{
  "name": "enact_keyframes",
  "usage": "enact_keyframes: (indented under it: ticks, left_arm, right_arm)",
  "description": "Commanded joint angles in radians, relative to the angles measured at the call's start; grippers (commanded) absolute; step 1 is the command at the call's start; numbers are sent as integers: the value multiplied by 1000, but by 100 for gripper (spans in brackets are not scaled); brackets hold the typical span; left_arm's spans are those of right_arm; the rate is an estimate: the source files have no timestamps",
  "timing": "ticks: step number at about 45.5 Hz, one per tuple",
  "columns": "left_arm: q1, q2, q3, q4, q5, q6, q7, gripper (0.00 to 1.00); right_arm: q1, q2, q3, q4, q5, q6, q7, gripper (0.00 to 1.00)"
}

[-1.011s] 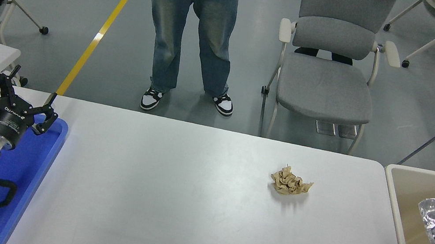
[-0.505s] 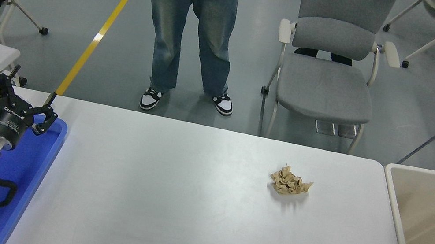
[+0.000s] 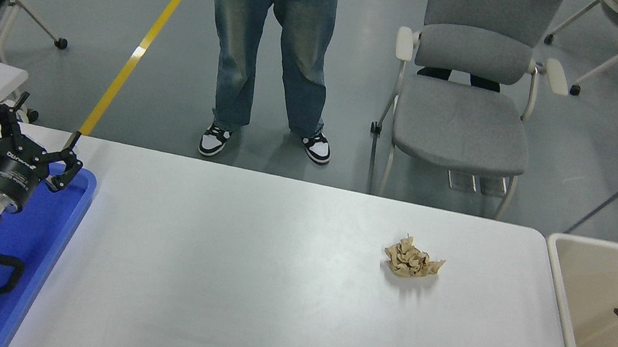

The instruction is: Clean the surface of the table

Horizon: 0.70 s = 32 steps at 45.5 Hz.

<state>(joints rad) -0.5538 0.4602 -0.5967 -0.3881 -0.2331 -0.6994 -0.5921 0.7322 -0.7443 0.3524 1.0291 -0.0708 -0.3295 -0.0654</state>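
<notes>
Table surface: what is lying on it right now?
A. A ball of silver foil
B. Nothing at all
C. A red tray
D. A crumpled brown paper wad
D. A crumpled brown paper wad lies right of centre on the table surface; no foil shows, and the blue tray sits on the table at its left end.

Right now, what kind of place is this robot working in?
Probably an office-style lab or test room: a white table on a grey floor marked with a yellow line, grey rolling chairs, and a person standing by watching.
</notes>
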Motion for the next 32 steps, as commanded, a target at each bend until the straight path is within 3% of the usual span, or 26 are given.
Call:
enact_keyframes:
  ticks: [1, 21, 32]
  left_arm:
    - [0, 1, 0, 0, 0, 0, 0, 100]
    - [0, 0, 0, 0, 0, 0, 0, 100]
    - [0, 0, 0, 0, 0, 0, 0, 100]
  right_arm:
    - [-37, 130, 166, 58, 78, 0, 18, 99]
    - [-178, 479, 513, 2, 88, 3, 180, 98]
    - [-217, 517, 543, -17, 85, 17, 219, 98]
